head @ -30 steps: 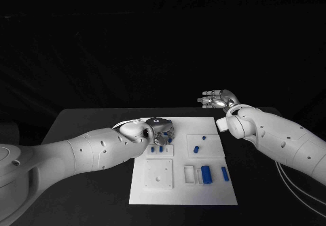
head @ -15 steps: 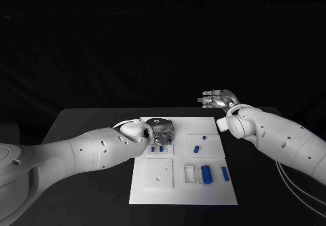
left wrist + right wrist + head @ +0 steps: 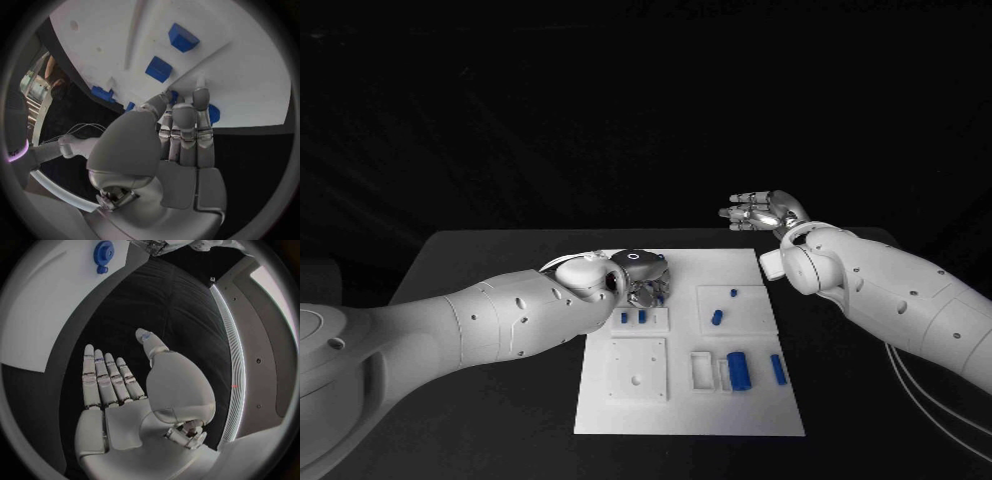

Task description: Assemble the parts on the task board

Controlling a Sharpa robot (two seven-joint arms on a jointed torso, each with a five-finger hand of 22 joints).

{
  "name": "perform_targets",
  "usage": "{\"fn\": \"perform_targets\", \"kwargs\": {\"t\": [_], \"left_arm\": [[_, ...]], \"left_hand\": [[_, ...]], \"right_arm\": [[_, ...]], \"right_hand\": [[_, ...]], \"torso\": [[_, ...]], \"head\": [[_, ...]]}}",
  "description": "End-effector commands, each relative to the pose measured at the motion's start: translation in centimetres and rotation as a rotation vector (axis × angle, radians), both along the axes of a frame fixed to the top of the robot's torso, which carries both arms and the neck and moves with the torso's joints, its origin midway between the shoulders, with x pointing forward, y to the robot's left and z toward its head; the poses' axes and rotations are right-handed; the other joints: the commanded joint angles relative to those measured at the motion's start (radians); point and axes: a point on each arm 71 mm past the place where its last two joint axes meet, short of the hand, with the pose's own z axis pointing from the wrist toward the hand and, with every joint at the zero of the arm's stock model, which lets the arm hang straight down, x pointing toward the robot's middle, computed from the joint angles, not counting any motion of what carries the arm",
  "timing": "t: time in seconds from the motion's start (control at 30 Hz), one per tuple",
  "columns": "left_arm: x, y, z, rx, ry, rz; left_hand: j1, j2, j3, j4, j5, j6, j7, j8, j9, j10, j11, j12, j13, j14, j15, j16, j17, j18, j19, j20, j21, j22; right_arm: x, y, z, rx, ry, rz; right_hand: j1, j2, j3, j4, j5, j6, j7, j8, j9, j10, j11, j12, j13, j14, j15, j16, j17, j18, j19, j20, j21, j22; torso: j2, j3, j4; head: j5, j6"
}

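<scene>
The white task board [image 3: 689, 400] lies in the middle of the black table. My left hand [image 3: 640, 276] is down on its far left part. There its thumb and fingers [image 3: 200, 100] close on a small blue part [image 3: 214, 114] that lies on the board [image 3: 250, 65] and is mostly hidden by them. Two blue blocks [image 3: 159, 69] stand in a raised plate close by. My right hand [image 3: 762, 210] hangs above the table's far edge, fingers [image 3: 106, 377] straight and apart, holding nothing. A round blue part [image 3: 104, 250] sits on the board's white face [image 3: 44, 305].
Two small blue pegs [image 3: 632, 317] stand in an oblong plate near my left hand. Two more parts [image 3: 717, 317] lie on the right-hand plate. A thick blue cylinder [image 3: 737, 370] and a slim one [image 3: 777, 369] lie near the board's front right. Black table surrounds the board.
The blue part that showed just below my left hand's fingers a second ago is still partly in view. My right hand has stayed where it was.
</scene>
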Motion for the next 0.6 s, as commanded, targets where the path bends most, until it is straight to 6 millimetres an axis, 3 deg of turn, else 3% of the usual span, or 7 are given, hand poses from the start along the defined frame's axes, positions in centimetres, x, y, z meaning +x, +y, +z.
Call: {"fn": "perform_targets", "kwargs": {"t": [0.03, 0.33, 0.6], "left_arm": [[-0.1, -0.1, -0.1, 0.001, -0.006, -0.010], [-0.1, 0.7, 0.5, -0.053, -0.042, 0.002], [0.0, 2.1, 2.4, -0.163, -0.021, 0.082]], "left_hand": [[0.002, 0.009, 0.006, -0.014, 0.007, 0.002, 0.001, 0.000, 0.001, 0.003, 0.001, 0.000, 0.002, 0.002, -0.007, 0.003, -0.001, 0.011, -0.006, -0.005, 0.010, 0.021], [-0.010, 0.007, 0.018, -0.029, 0.018, -0.003, 0.002, 0.000, 0.001, -0.001, 0.003, 0.000, 0.002, 0.002, -0.005, 0.005, -0.003, 0.018, -0.012, -0.001, 0.027, 0.020], [-0.017, 0.003, 0.020, -0.027, 0.016, -0.013, 0.003, 0.000, 0.000, -0.014, 0.007, 0.000, 0.001, 0.001, -0.003, 0.005, -0.005, 0.017, -0.013, -0.002, 0.032, 0.018]], "right_arm": [[0.0, 0.2, 0.1, 0.000, -0.007, 0.020], [0.0, 0.2, 0.1, 0.000, -0.007, 0.020], [0.0, -0.1, 0.1, -0.003, -0.008, 0.015]], "right_hand": [[-0.006, -0.001, -0.002, 0.006, 0.005, 0.003, 0.019, -0.004, -0.001, 0.005, -0.002, -0.003, -0.001, -0.001, -0.002, -0.004, -0.001, -0.016, -0.007, -0.001, 0.000, -0.001], [-0.007, -0.001, -0.003, 0.006, 0.006, 0.004, 0.019, -0.004, -0.001, 0.005, -0.002, -0.003, -0.001, -0.001, -0.002, -0.004, -0.001, -0.016, -0.005, -0.001, 0.000, -0.001], [-0.007, -0.001, -0.003, 0.006, 0.006, 0.004, 0.019, -0.004, -0.001, 0.005, -0.002, -0.003, -0.001, -0.001, -0.002, -0.004, -0.001, -0.016, -0.005, -0.001, 0.000, -0.001]], "torso": [[0.000, 0.0003, 0.0002], [0.000, -0.0003, 0.0009], [0.000, -0.0001, 0.0026]], "head": [[0.000, 0.001], [0.001, 0.005], [0.000, 0.005]]}}
